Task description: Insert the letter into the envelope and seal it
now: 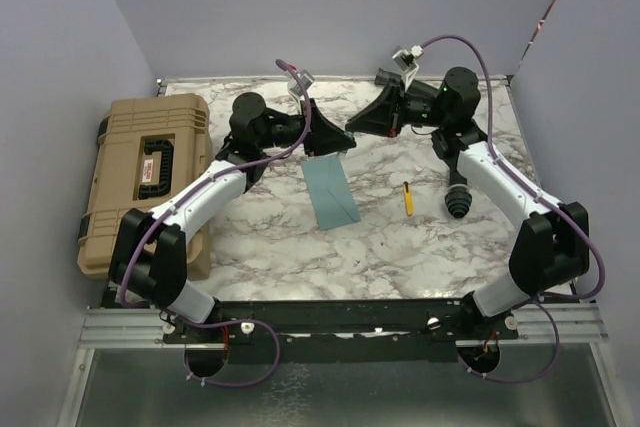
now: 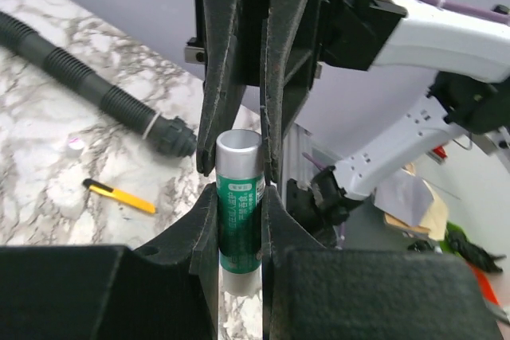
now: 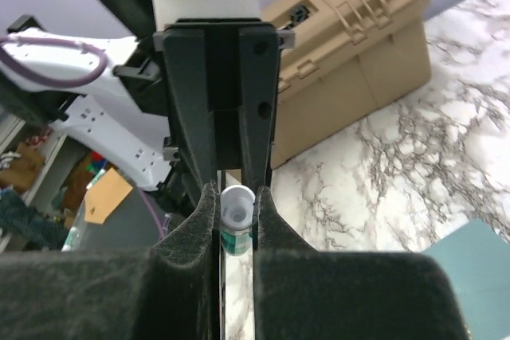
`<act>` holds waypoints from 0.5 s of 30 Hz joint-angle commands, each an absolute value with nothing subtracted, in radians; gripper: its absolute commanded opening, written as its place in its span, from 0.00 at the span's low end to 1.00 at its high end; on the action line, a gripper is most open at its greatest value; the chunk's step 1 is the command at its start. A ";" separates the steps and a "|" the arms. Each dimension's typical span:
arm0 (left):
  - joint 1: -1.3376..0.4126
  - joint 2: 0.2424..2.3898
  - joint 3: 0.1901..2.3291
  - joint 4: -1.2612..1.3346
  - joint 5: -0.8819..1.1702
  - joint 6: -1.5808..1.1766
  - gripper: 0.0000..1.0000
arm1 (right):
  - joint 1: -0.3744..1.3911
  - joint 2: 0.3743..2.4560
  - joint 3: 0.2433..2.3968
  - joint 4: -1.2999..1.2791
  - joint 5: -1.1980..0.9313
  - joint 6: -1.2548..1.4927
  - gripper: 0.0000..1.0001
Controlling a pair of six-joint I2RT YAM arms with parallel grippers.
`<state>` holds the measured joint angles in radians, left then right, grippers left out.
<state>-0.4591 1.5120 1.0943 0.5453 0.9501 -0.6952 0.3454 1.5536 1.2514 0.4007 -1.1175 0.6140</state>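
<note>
The teal envelope [image 1: 331, 194] lies flat on the marble table, its corner also in the right wrist view [image 3: 478, 272]. The tan letter does not show in any view. Both grippers meet in the air above the envelope's far end, on one green glue stick [image 2: 239, 224]. My left gripper [image 1: 333, 143] is shut on the stick's green body [image 2: 239, 201]. My right gripper [image 1: 353, 127] is shut on its white cap end [image 3: 237, 201].
A tan hard case [image 1: 145, 182] lies at the table's left edge. A yellow-and-black pen-like tool [image 1: 407, 198] and a black ribbed hose end [image 1: 458, 202] lie right of the envelope. Grey walls enclose the table on three sides.
</note>
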 commanded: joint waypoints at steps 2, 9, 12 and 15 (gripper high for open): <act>-0.471 1.513 1.142 0.628 1.027 -0.752 0.00 | 0.368 1.522 1.305 0.298 -1.129 0.561 0.15; -0.471 1.539 1.102 0.618 0.724 -0.735 0.00 | 0.417 1.506 1.357 -0.030 -0.324 0.636 0.67; -0.472 1.585 1.125 0.620 0.708 -0.740 0.00 | 0.445 1.533 1.393 -0.074 -0.254 0.639 0.69; -0.472 1.597 1.127 0.608 0.672 -0.735 0.00 | 0.460 1.546 1.411 -0.087 -0.257 0.635 0.69</act>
